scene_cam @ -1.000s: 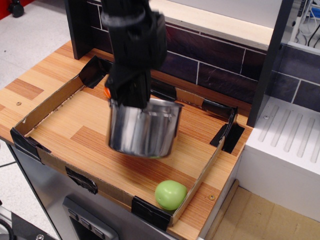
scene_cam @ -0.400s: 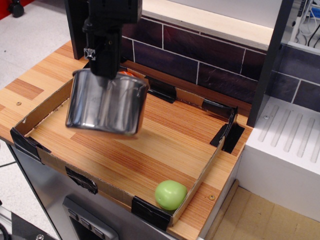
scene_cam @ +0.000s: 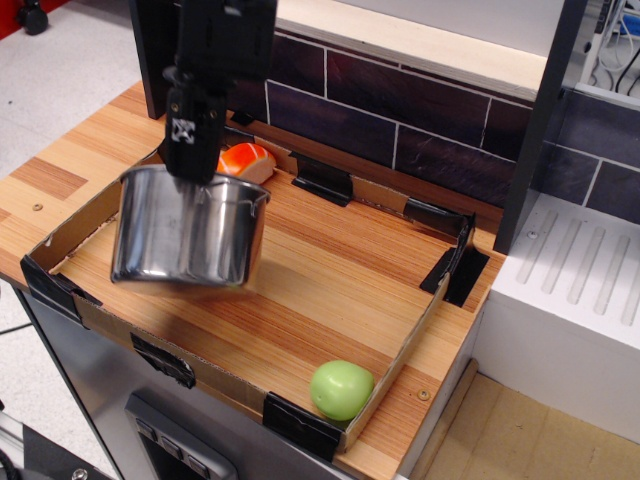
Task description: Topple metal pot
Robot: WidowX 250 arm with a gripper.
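- While gripped at its rim by the black pincer (scene_cam: pixel 192 150), the shiny cylindrical metal pot (scene_cam: pixel 187 228) has drifted lower left.
- Hanging upright above the wooden worktop (scene_cam: pixel 330 270), it remains untoppled.

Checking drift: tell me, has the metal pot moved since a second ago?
Yes. The metal pot, gripped by the tool, went left, away from the green ball.

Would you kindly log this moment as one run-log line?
gripper: jaws shut on metal pot rim | pot: upright, not toppled | orange-white toy: behind pot | green ball: near corner
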